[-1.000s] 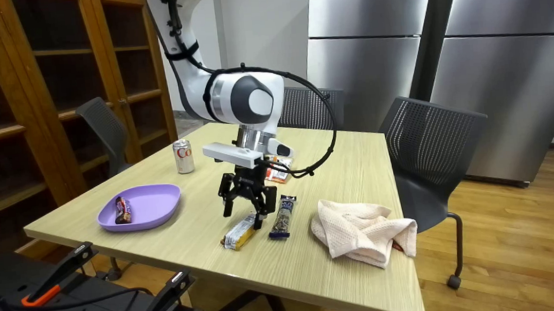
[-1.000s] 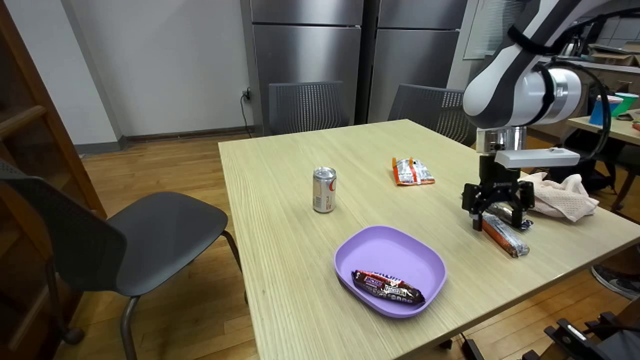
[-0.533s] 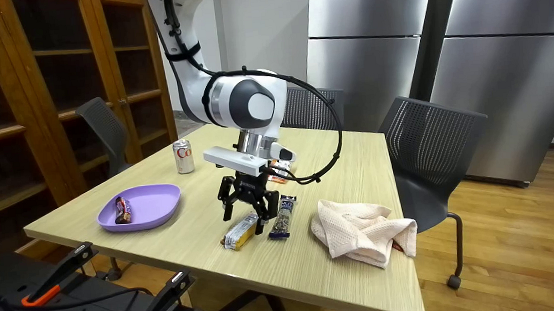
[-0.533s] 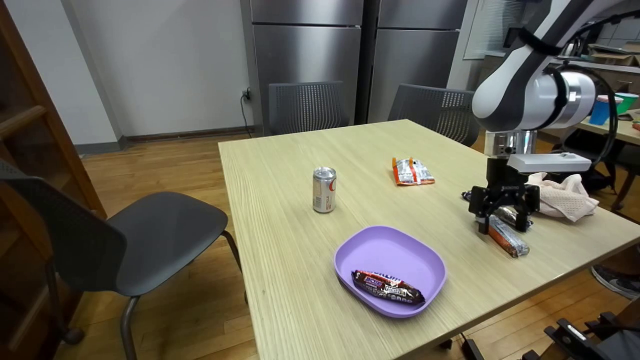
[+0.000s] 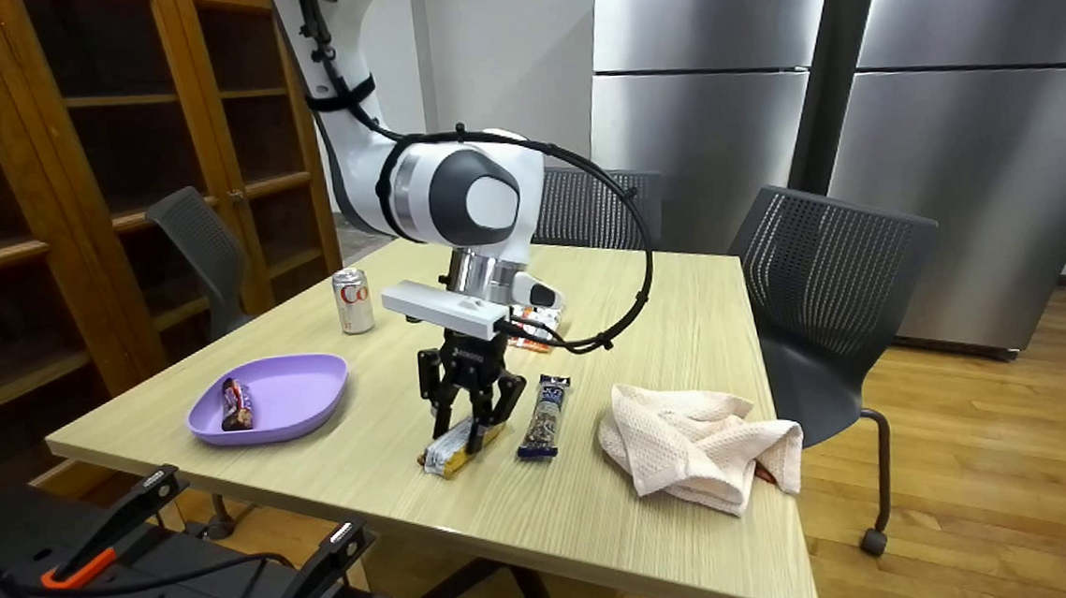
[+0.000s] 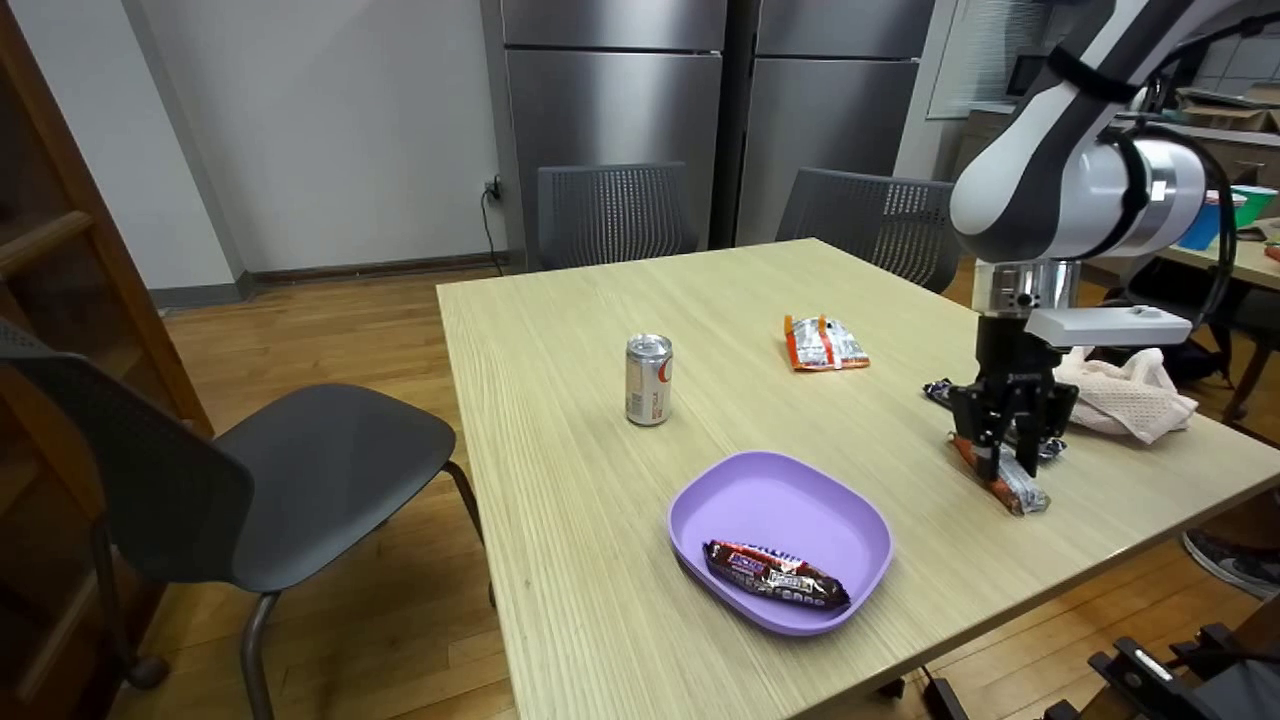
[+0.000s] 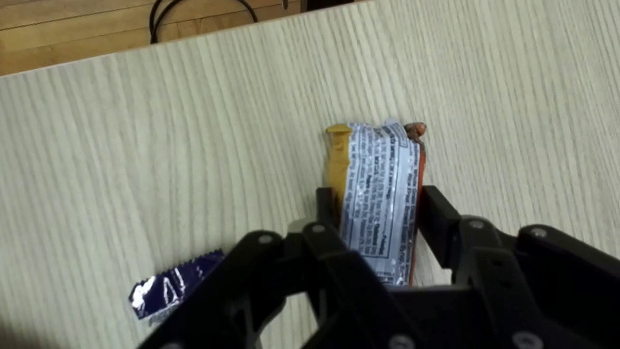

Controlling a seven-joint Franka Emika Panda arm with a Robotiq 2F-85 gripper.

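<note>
Snack bar [image 7: 380, 162] snug between jaws of the hand [image 7: 378, 207]

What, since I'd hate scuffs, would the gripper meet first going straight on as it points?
Probably the wood-grain tabletop: the gripper points down at it. The wrapped snack bar sits between its fingertips; any gap beneath is unclear.

Bar wrapper [image 7: 380, 194] is gold on one edge, orange-red on the other, silvery panel with dark fine print. Gripper [image 7: 378, 208] black. Second bar [image 5: 546, 417] has navy ends, speckled grey middle. Plate [image 6: 800, 485] plain lilac. Can [image 6: 647, 385] silver, red lettering. Towel [image 5: 675, 448] pale pink, waffle weave.
</note>
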